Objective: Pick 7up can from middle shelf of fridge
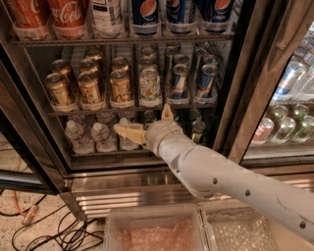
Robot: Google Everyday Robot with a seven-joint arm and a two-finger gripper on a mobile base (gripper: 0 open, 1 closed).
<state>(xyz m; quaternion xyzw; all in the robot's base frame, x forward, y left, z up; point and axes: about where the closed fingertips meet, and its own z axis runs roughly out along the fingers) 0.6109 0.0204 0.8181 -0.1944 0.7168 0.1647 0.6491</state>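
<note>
The 7up can, whitish with green lettering, stands at the front of its row on the middle shelf of the fridge, between gold-brown cans on its left and blue cans on its right. My gripper is open, one finger pointing left and the other pointing up. It sits just below the shelf's front edge, under the 7up can and apart from it. It holds nothing.
Coke and Pepsi cans fill the rack above. Water bottles stand on the rack below, behind my gripper. A second cooler with cans is on the right. Cables lie on the floor, and a plastic bin sits below.
</note>
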